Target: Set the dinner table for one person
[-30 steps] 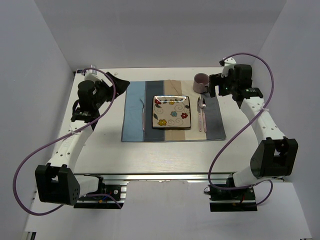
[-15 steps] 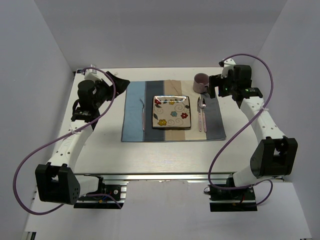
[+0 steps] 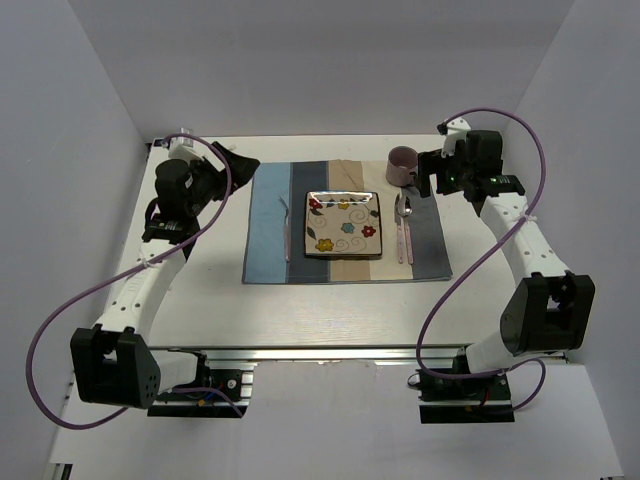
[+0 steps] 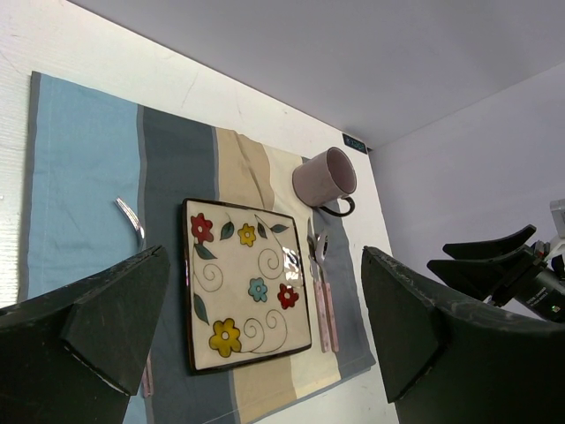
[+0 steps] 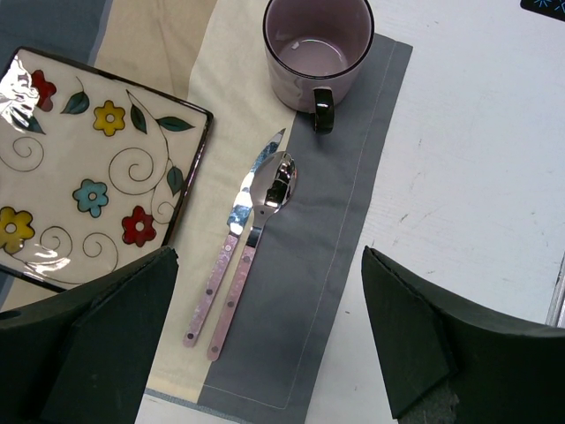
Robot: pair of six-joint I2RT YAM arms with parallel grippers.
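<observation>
Left tool (image 4: 265,265), right tool (image 5: 265,261) gape empty — mug (image 5: 318,44), cutlery (image 5: 276,181) beside plate (image 5: 79,168).

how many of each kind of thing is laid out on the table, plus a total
placemat: 1
plate: 1
mug: 1
fork: 1
knife: 1
spoon: 1
total: 6
</observation>
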